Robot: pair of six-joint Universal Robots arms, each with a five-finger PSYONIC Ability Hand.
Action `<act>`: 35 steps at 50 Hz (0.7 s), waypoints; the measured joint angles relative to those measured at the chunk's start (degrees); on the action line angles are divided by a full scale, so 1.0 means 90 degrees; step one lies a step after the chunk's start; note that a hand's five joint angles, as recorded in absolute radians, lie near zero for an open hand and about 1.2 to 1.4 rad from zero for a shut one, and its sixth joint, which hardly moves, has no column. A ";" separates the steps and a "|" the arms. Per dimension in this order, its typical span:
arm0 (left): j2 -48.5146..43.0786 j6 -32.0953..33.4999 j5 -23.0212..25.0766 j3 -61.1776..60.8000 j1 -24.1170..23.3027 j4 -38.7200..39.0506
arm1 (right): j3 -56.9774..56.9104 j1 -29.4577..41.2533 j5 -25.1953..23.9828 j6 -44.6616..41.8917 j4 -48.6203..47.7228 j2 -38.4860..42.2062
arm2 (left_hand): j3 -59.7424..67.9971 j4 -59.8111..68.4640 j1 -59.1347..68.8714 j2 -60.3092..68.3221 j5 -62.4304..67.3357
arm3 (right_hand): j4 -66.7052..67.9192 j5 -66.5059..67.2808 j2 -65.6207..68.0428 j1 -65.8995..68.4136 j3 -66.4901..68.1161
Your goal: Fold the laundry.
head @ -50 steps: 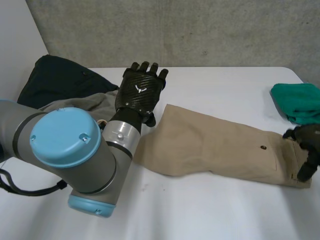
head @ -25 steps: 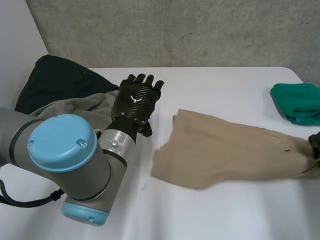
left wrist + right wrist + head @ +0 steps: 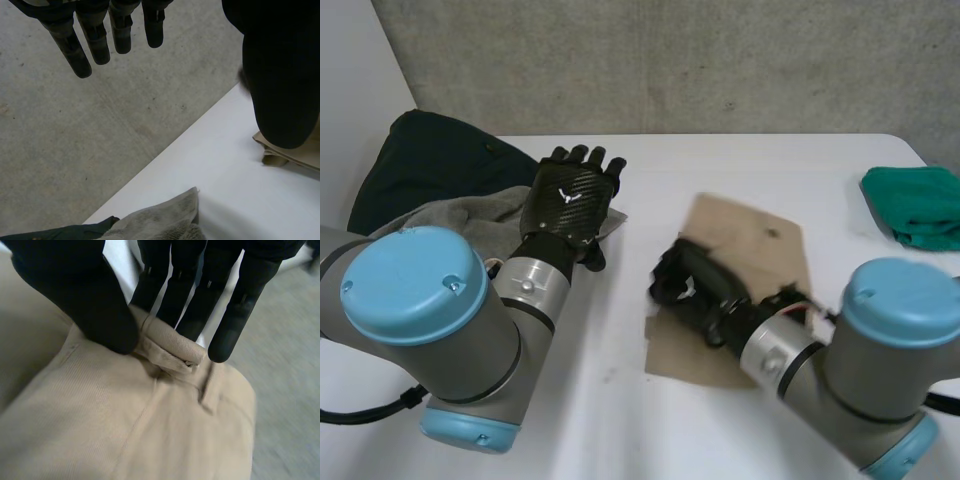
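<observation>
The right hand (image 3: pixel 82 297) is pinching the waistband of the tan trousers (image 3: pixel 125 425), with the thumb pressing a folded band of cloth against the straight fingers (image 3: pixel 227 325). In the head view this hand is holding that end above the rest of the trousers, which are lying right of the middle of the white worktop (image 3: pixel 620 400). The left hand (image 3: pixel 572 198) is hovering apart from the trousers, above the edge of a grey cloth (image 3: pixel 460 218). Its fingers are reaching out straight and spread, and it is holding nothing. A dark garment (image 3: pixel 430 160) is lying bunched at the far left corner of the worktop, partly under the grey cloth. A green cloth (image 3: pixel 920 205) is lying folded at the right edge, well apart from the trousers. In the left wrist view, a corner of the tan trousers is showing just beside the thumb.
</observation>
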 measured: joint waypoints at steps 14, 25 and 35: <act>-0.0279 0.0018 0.0060 0.0876 0.0160 0.0057 | 0.0127 -0.0608 0.0169 0.3314 -0.0010 -0.1479 | 0.0000 0.0000 0.0000 0.0000 0.0001 | -0.5223 -0.5173 -0.5050 -0.4775 -0.5110; -0.1585 -0.0022 0.0549 0.2677 -0.0502 -0.0459 | -0.0001 -0.2327 0.0623 0.6015 0.1419 -0.2410 | 0.0000 0.0000 0.0000 0.0000 0.0000 | -0.5223 -0.5173 -0.5050 -0.4775 -0.5110; -0.3161 -0.0068 0.0899 0.4192 -0.0952 -0.1495 | -0.0738 -0.2575 0.0625 0.5754 0.2502 -0.1192 | 0.0000 0.0000 0.0000 0.0000 0.0001 | -0.5223 -0.5173 -0.5050 -0.4775 -0.5110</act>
